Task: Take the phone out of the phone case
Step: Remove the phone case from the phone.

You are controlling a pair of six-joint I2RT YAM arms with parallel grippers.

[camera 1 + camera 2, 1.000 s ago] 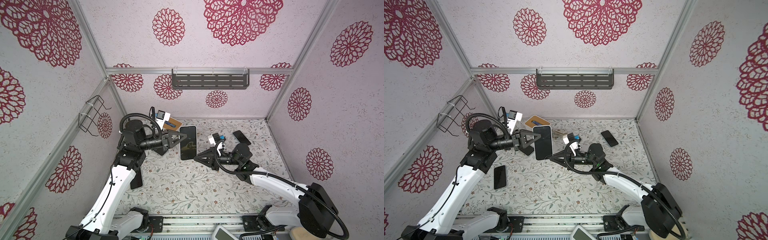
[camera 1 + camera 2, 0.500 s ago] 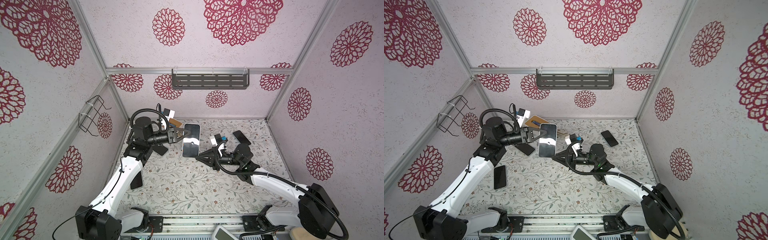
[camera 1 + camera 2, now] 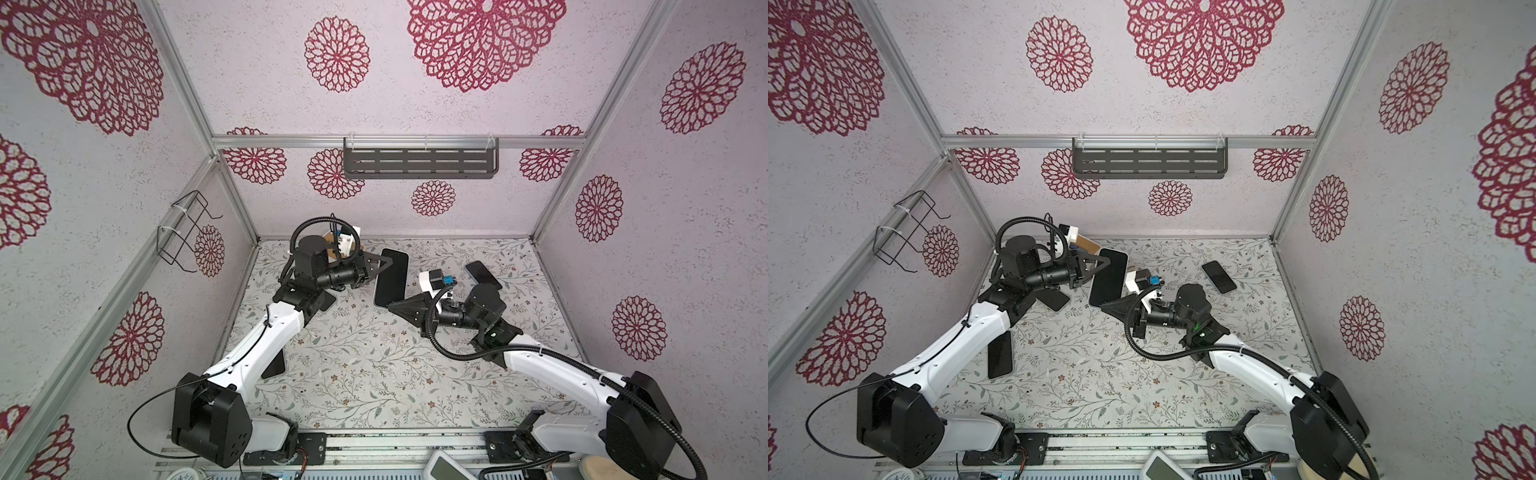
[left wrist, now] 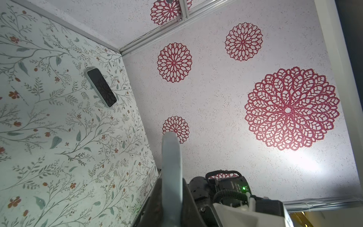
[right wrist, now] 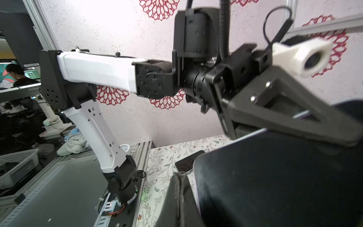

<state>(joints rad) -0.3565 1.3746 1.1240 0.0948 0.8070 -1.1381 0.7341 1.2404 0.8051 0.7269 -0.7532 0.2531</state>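
Observation:
A phone (image 3: 391, 276) with a dark screen, in a grey-blue phone case (image 4: 170, 176), hangs above the table in both top views. My left gripper (image 3: 384, 262) is shut on its upper left edge; the left wrist view shows the case edge squeezed between the jaws. My right gripper (image 3: 392, 308) is shut with nothing between its fingers. Its tip sits right at the phone's lower end (image 3: 1100, 301). In the right wrist view the closed jaws (image 5: 179, 188) lie beside the phone's screen (image 5: 275, 186); I cannot tell whether they touch.
Another phone (image 3: 483, 275) lies at the back right of the table. One dark phone (image 3: 1000, 354) lies under the left arm and one (image 3: 1054, 298) beside its wrist. A brown item (image 3: 1088, 245) sits at the back wall, below a shelf (image 3: 419, 164).
The left arm has swung the held phone a little toward the back and right, tilting it midway. The right gripper has stayed shut near the phone's lower end.

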